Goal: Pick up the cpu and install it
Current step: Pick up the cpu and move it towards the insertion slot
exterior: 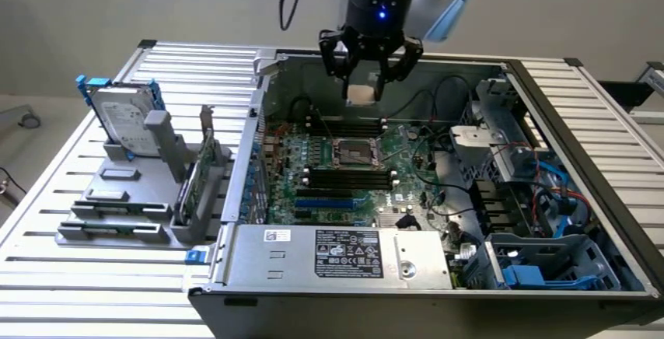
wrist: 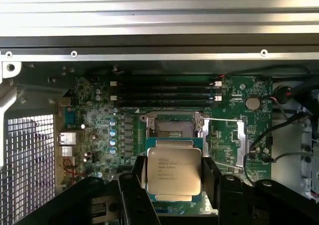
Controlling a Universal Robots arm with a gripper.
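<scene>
The cpu (wrist: 174, 171), a flat square chip with a silver-grey top and printed text, sits between two black fingers (wrist: 135, 182), and my gripper (wrist: 174, 177) is shut on its edges. In the exterior view the gripper (exterior: 368, 84) hangs above the far part of the open computer case with the pale cpu (exterior: 361, 92) in it, well above the board. The motherboard socket (exterior: 353, 152) lies below and nearer the camera. In the wrist view the socket (wrist: 172, 127) stands open just beyond the chip, its metal load frame (wrist: 225, 141) swung aside.
Black memory slots (wrist: 164, 91) run beside the socket. A silver hard drive with blue brackets (exterior: 124, 117) stands on a grey rack at the exterior view's left. The power supply (exterior: 343, 255) fills the case's near side, and cables and blue drive bays (exterior: 539, 199) crowd its right.
</scene>
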